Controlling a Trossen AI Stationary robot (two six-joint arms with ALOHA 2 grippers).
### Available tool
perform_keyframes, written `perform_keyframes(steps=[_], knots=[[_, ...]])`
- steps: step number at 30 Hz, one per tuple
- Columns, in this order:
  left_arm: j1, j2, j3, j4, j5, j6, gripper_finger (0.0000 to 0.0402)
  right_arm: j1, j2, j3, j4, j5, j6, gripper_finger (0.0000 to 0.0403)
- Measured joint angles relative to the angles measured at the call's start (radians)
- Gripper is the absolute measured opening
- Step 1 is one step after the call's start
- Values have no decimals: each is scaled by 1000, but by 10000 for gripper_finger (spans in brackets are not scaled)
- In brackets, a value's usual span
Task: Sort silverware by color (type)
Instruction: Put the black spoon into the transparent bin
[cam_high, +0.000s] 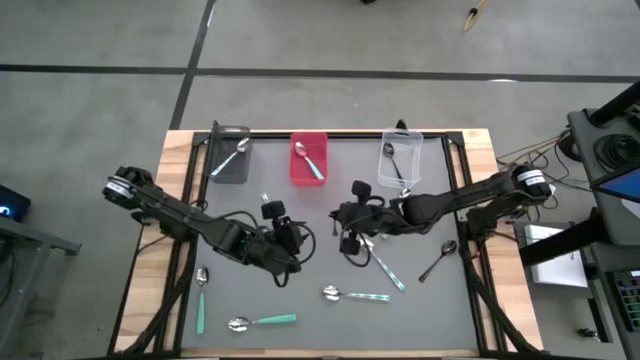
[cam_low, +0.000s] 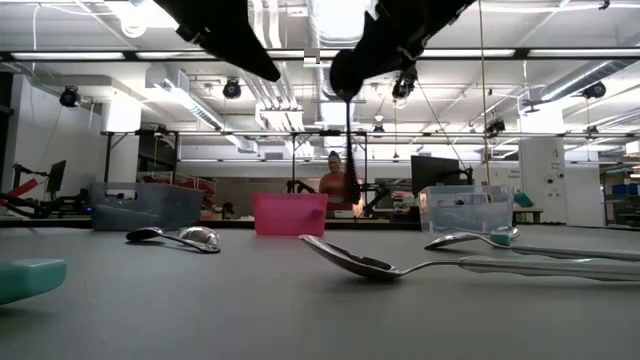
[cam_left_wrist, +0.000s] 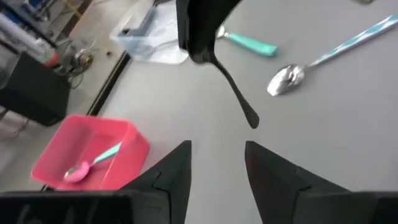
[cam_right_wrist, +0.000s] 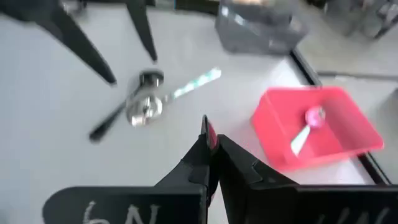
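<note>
A black spoon (cam_left_wrist: 233, 87) hangs in the air over the middle of the table, and my right gripper (cam_high: 340, 217) is shut on its upper end. My left gripper (cam_left_wrist: 217, 171) stands open just left of the spoon, fingers apart and touching nothing. In the low view the spoon's thin handle (cam_low: 348, 150) hangs straight down, clear of the table. More silverware lies flat on the grey mat: a black spoon (cam_high: 438, 260), a patterned spoon (cam_high: 355, 294), another (cam_high: 385, 265), and teal-handled spoons (cam_high: 200, 300) (cam_high: 262, 322). My right gripper pinches the black spoon's broad bowl end (cam_left_wrist: 208, 56) between its two fingers. The fingers come from the table's right side, slanting down. The handle hangs below them, its free end (cam_left_wrist: 252, 121) clear of the table.
Three bins stand along the far edge: a grey bin (cam_high: 230, 160), a pink bin (cam_high: 308, 160) with a teal-handled spoon inside, and a clear bin (cam_high: 400, 162) holding a black spoon. A person (cam_low: 335, 182) shows in the room behind the table.
</note>
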Motion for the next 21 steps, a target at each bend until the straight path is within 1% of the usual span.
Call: perform_keyframes(steps=[3,7,9,11,17,21], knots=[[0,-1,-9,102,56,61,133,1,11,51,-90,-49,-8,9],[2,-3,-60,297,129,159,133,4,28,97,-129,-104,-43,9],[9,-5,-95,381,152,177,133,6,32,111,-139,-122,-52,9],[23,-5,-126,449,155,173,133,6,33,122,-162,-127,-52,9],[74,-5,-239,731,176,167,133,6,39,130,-160,-127,-52,9],[105,-5,-319,883,177,166,133,6,39,129,-157,-127,-45,9]])
